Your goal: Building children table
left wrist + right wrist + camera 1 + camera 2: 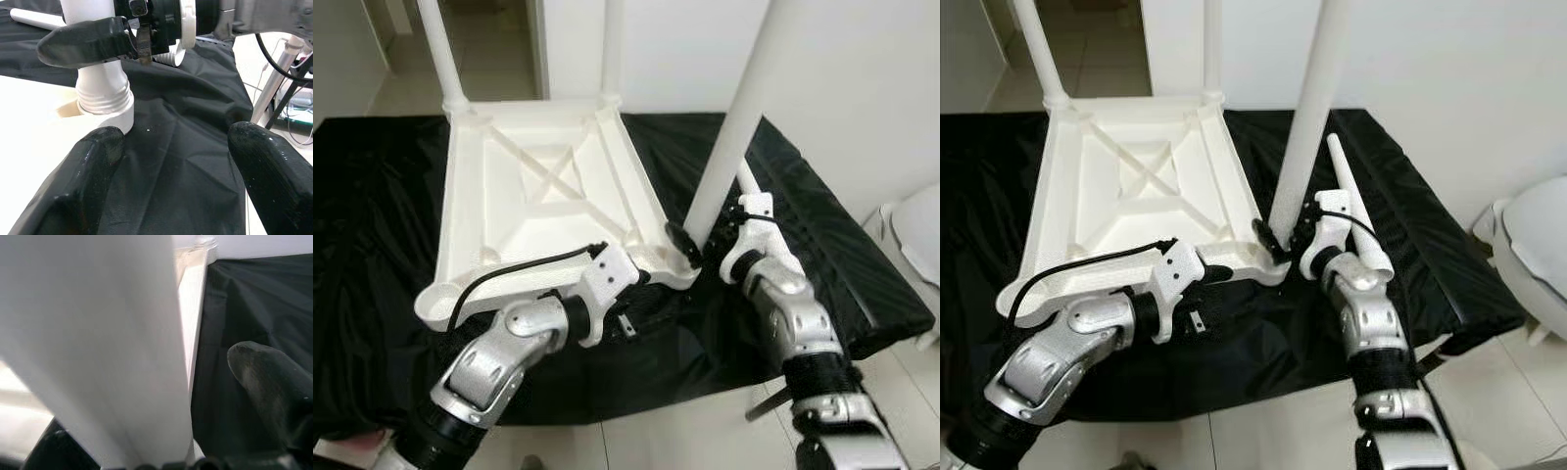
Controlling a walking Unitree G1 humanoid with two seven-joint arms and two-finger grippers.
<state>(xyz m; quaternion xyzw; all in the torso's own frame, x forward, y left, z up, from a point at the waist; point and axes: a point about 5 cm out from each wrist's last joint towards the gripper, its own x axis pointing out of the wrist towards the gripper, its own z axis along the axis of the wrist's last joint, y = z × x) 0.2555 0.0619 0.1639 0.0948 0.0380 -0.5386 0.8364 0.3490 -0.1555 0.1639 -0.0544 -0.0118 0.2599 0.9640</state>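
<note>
Right, left eye view: white plastic tabletop [533, 186] lies upside down on a black cloth [372, 225], two legs already standing in the far corners. A third leg [734, 127] stands in the near right corner socket [671, 259], leaning a bit. The right gripper [690, 245] is at its base, the left gripper [641, 284] is at the near edge of the tabletop beside that corner.

Right eye view: same scene; a loose fourth leg [1356, 211] lies on the cloth just behind the right arm. Near left socket still empty.

Left wrist view: the left gripper's fingers [83, 196] are spread wide, nothing between them, one finger touching the tabletop corner. The leg's threaded collar [105, 95] sits in the socket, threads still showing, so probably not fully seated.

Right wrist view: fingers [266, 382] either side of the leg, still open around it as far as I can tell.

Risks: a tilted leg may cross-thread or pop out if turned. The tabletop isn't clamped, so it could slide or spin on the slick cloth. The right arm could knock the loose leg off.
</note>
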